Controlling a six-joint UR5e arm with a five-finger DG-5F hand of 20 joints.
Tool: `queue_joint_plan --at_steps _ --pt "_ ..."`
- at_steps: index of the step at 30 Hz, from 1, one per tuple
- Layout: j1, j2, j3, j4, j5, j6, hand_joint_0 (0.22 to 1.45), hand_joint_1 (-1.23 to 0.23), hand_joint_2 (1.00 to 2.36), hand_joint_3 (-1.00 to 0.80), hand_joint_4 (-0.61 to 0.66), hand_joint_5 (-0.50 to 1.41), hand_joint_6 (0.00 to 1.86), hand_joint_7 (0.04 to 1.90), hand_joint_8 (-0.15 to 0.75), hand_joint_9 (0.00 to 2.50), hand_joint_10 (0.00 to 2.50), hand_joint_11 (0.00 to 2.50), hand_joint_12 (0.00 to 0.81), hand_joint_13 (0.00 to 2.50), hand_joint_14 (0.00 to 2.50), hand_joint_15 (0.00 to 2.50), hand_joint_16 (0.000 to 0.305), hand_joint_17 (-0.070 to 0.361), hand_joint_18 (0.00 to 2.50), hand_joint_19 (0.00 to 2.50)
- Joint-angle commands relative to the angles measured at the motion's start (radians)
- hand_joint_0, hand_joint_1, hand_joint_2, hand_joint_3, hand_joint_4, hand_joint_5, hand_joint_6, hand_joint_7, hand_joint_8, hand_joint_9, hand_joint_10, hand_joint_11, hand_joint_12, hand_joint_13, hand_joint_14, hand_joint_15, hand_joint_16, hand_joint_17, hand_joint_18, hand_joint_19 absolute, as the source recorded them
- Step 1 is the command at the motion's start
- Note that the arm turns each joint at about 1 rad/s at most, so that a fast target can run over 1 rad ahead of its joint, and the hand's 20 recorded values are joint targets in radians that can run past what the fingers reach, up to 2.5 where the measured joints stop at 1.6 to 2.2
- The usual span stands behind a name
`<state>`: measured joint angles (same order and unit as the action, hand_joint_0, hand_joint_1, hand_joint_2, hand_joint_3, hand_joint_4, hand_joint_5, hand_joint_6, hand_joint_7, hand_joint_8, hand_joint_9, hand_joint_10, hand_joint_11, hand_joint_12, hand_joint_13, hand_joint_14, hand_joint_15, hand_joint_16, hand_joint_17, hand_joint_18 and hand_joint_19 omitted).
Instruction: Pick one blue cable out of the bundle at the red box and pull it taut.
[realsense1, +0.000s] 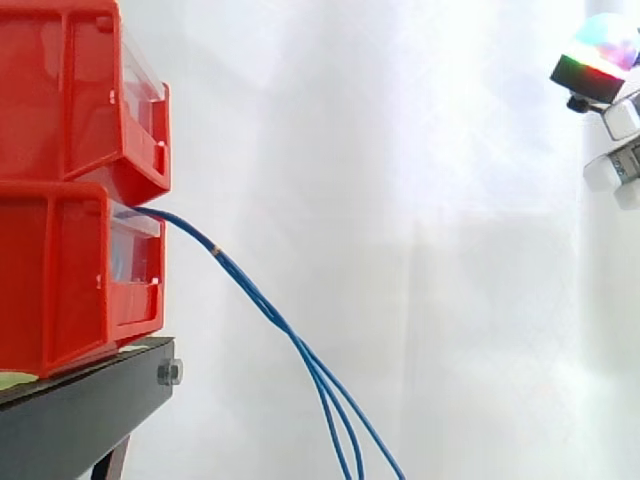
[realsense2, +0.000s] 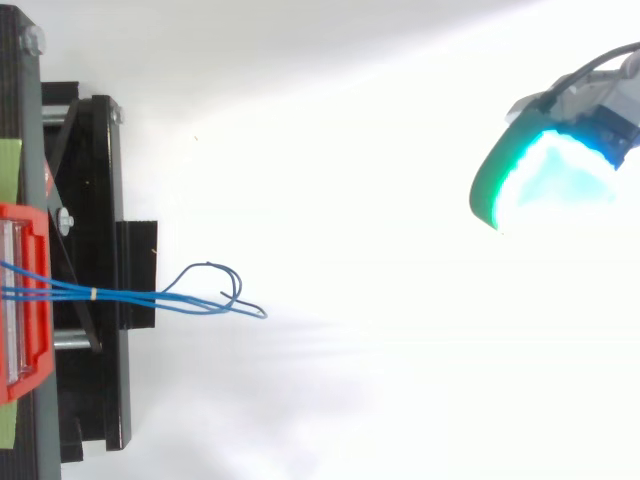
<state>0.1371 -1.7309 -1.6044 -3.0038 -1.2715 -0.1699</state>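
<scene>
you've got thin blue cables drooping slack from the lower red box, banded pale near its mouth; the hand hangs well clear of it, set mostly open.

A white curtain is hung behind the black stand and is spread wide to its right. It is brightly lit, and faint vertical folds are shown.
</scene>
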Motion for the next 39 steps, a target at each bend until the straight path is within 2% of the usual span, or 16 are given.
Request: queue_joint_plan --at_steps 1,3,4,7,21,25,26,29,32,34,36,37,39 --pt "0.001 -0.006 0.0 0.003 0.014 -0.022 0.5 -0.63 1.0 -0.5 0.27 -0.19 0.5 0.76 0.33 0.55 0.01 0.35 0.417 0.29 0.0 0.01 0.078 0.176 0.18 0.06" --pt "0.001 -0.022 0.0 0.005 0.021 -0.031 0.5 -0.63 1.0 -0.5 0.27 -0.19 0.5 0.77 0.329 0.56 0.01 0.35 0.417 0.29 0.0 0.02 0.078 0.176 0.19 0.07" --pt "0.001 -0.047 0.0 0.005 0.027 -0.03 0.5 -0.63 1.0 -0.5 0.27 -0.19 0.5 0.76 0.33 0.56 0.01 0.35 0.418 0.29 0.0 0.01 0.078 0.176 0.19 0.07" --pt "-0.001 -0.087 0.0 0.006 0.029 -0.025 0.5 -0.63 1.0 -0.5 0.28 -0.19 0.5 0.76 0.331 0.56 0.01 0.36 0.419 0.3 0.0 0.02 0.078 0.176 0.19 0.07" --pt "-0.002 -0.09 0.0 0.025 0.027 -0.028 0.5 -0.63 1.0 -0.5 0.29 -0.19 0.5 0.78 0.333 0.57 0.01 0.36 0.419 0.31 0.0 0.02 0.078 0.176 0.2 0.08" --pt "-0.002 -0.09 0.0 0.025 0.043 -0.046 0.5 -0.63 1.0 -0.5 0.29 -0.18 0.5 0.78 0.334 0.58 0.01 0.36 0.419 0.31 0.0 0.03 0.078 0.175 0.22 0.08" --pt "-0.007 -0.09 0.0 0.022 0.055 -0.06 0.5 -0.63 1.0 -0.5 0.29 -0.18 0.5 0.78 0.334 0.58 0.01 0.36 0.419 0.32 0.0 0.02 0.078 0.175 0.22 0.08" --pt "-0.008 -0.09 -0.008 0.023 0.058 -0.077 0.51 -0.65 1.0 -0.5 0.29 -0.18 0.5 0.78 0.332 0.58 0.01 0.36 0.421 0.33 0.0 0.03 0.077 0.174 0.22 0.09" --pt "-0.008 -0.09 -0.045 0.046 0.057 -0.091 0.51 -0.67 1.0 -0.5 0.29 -0.18 0.5 0.78 0.33 0.58 0.01 0.36 0.417 0.33 0.0 0.02 0.077 0.173 0.24 0.09" --pt "-0.008 -0.09 -0.089 0.149 0.06 -0.094 0.52 -0.69 1.0 -0.5 0.29 -0.18 0.5 0.78 0.329 0.59 0.01 0.36 0.417 0.34 0.0 0.03 0.077 0.172 0.25 0.08" --pt "-0.01 -0.09 -0.095 0.166 0.06 -0.096 0.52 -0.71 1.0 -0.5 0.29 -0.18 0.5 0.78 0.327 0.59 0.01 0.37 0.416 0.34 0.0 0.03 0.076 0.172 0.26 0.08" --pt "-0.01 -0.09 -0.101 0.204 0.061 -0.1 0.52 -0.71 1.0 -0.5 0.29 -0.18 0.5 0.78 0.328 0.59 0.01 0.37 0.416 0.34 0.0 0.02 0.076 0.172 0.26 0.08" --pt "-0.013 -0.088 -0.1 0.204 0.072 -0.111 0.52 -0.72 1.0 -0.5 0.29 -0.18 0.5 0.79 0.326 0.59 0.01 0.36 0.416 0.35 0.0 0.03 0.076 0.171 0.27 0.08"
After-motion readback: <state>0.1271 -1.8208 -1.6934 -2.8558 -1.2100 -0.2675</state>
